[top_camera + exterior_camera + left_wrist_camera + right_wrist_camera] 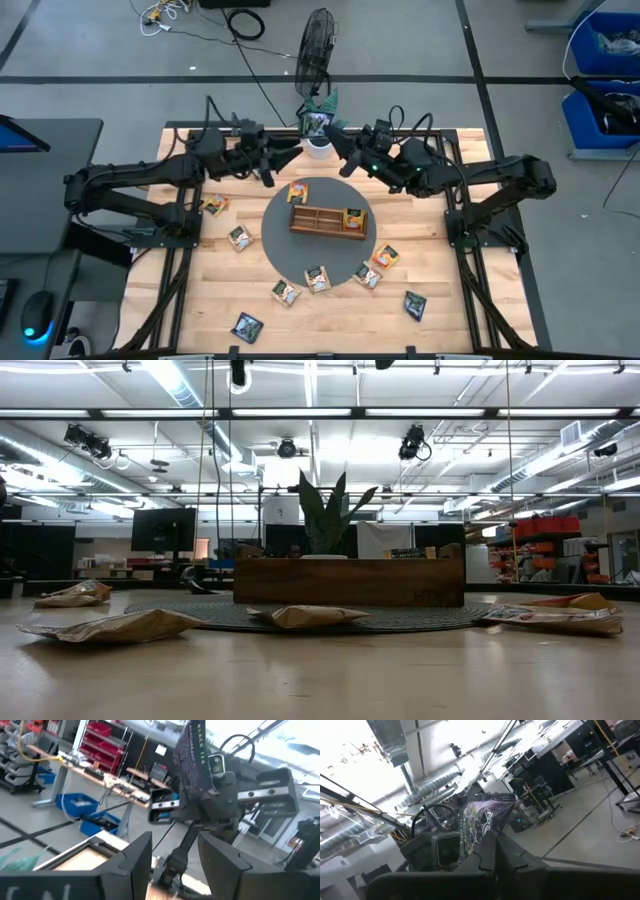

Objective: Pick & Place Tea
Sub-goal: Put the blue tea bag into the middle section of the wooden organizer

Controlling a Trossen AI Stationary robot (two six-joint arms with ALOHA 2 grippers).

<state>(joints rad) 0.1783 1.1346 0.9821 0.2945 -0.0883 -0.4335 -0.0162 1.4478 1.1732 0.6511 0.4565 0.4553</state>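
A dark tea sachet [481, 822] is up in the air over the table's far middle, with my right gripper [492, 842] shut on it; it also shows in the left wrist view as a dark sachet [192, 755]. Just left of it my left gripper [175, 857] stands open, facing the sachet, with nothing between its fingers. In the high view my right gripper [330, 131] and my left gripper [292, 152] meet beside the potted plant. The wooden tray [322, 220] lies on a round grey mat and holds an orange sachet [354, 217]. Several more sachets lie flat on the table. My right gripper pinches the dark sachet's lower edge [487, 834] between its two fingers. The fingers come from the table's right side, slanting upward. The sachet stands up above the fingertips, lifted clear of the table and the tray.
The potted plant [319, 147] stands right under the two grippers at the far edge. An orange sachet [297, 192] lies on the grey mat [275, 235] behind the tray. Loose sachets [247, 325] lie scattered along the near half. A fan [316, 50] stands beyond the table.
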